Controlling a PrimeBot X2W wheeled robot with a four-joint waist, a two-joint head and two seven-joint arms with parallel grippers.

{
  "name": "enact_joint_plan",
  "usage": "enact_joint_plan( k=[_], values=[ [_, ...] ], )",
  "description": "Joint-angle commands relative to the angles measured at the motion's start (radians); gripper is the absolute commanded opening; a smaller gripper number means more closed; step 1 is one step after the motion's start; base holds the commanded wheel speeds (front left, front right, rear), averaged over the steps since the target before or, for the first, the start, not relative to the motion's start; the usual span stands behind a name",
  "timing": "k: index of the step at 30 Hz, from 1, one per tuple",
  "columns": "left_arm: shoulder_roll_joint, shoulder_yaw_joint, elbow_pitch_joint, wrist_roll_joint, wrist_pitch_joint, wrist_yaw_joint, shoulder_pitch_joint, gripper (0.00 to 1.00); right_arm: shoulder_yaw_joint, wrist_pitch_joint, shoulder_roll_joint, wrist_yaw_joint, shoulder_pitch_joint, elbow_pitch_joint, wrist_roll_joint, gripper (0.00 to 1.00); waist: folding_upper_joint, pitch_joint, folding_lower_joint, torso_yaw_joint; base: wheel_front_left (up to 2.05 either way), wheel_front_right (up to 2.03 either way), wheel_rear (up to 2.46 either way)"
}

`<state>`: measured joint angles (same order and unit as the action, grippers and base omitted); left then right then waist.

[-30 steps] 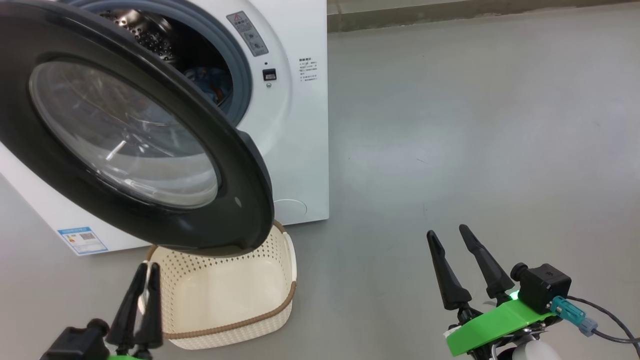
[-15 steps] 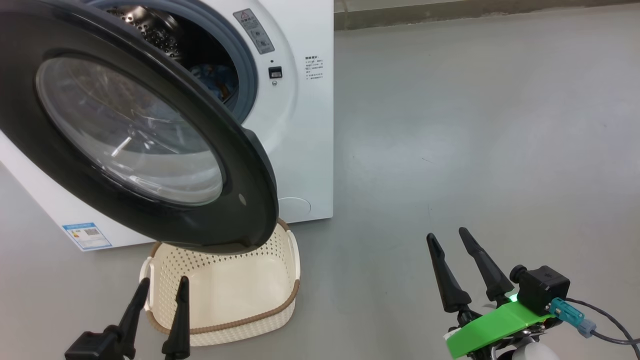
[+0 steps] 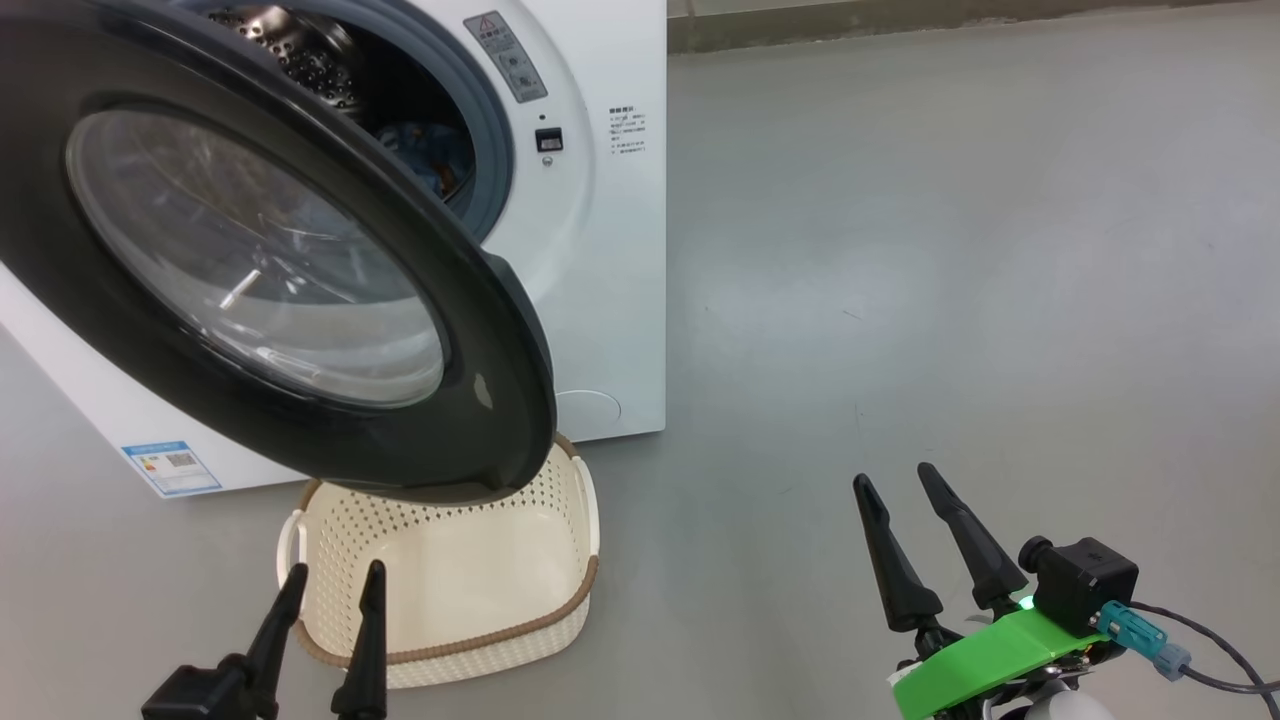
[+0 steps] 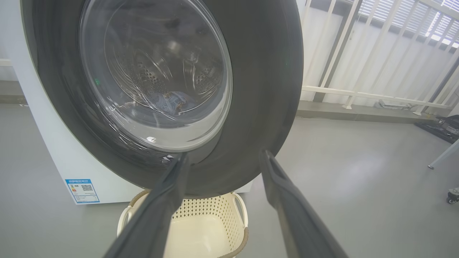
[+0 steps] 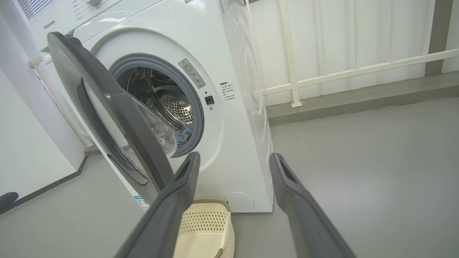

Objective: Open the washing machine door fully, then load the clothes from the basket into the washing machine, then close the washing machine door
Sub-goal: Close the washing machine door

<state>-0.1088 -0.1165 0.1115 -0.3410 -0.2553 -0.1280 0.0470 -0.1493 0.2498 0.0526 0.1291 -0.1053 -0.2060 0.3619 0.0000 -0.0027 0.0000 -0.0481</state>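
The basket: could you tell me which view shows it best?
The head view: nearly the whole basket, its back edge under the washing machine door. Both wrist views crop it at the bottom edge and show less of its inside.

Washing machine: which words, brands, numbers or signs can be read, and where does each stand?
"Hisense": top panel of the washing machine.
Grey warning sticker beside the opening: red triangle sign, words too small.
Black print block: too small.
Blue label at lower corner: QR code, words blurred.

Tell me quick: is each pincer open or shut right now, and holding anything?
Left pincer: open, holding nothing.
Right pincer: open, holding nothing.
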Motion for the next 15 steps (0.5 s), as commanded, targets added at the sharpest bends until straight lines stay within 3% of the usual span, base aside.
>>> enact_joint_plan(
  k=[1,15],
  values=[
    [-0.016,0.031,-0.017,0.004,-0.006,-0.003,-0.030,1.00,-0.026,0.012,-0.002,0.002,-0.014,0.024,-0.001,1.00,0.0000,0.000,0.0000,0.000,0.00,0.00,0.00],
    [-0.012,0.030,-0.013,0.014,-0.006,-0.003,-0.033,1.00,-0.024,0.012,-0.002,0.002,-0.015,0.026,0.001,1.00,0.0000,0.002,0.0000,0.005,0.00,0.00,0.00]
  ],
)
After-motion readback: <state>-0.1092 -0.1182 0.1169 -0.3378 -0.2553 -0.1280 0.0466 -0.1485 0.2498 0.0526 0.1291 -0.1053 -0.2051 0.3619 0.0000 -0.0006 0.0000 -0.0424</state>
